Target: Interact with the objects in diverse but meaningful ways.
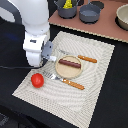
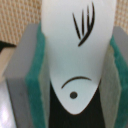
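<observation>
A white fish shape [image 2: 80,50] with black fin lines, a mouth and an eye is clamped between the green pads [image 2: 34,85] of my gripper [image 2: 75,87]. In the exterior view the gripper [image 1: 51,58] hovers over the left part of the striped placemat [image 1: 95,95], just left of a round plate [image 1: 69,73]. A brown sausage stick [image 1: 70,63] lies on that plate. The red tomato [image 1: 37,80] rests on the mat below the gripper. Two grey pots [image 1: 90,13] stand at the back, and one holds a yellow cheese wedge [image 1: 67,4].
An orange-handled knife [image 1: 87,59] lies behind the plate and an orange-handled fork [image 1: 74,84] in front of it. A beige bowl [image 1: 122,17] sits at the far right on the pinkish board [image 1: 107,27]. The arm's white body [image 1: 35,25] fills the exterior view's left.
</observation>
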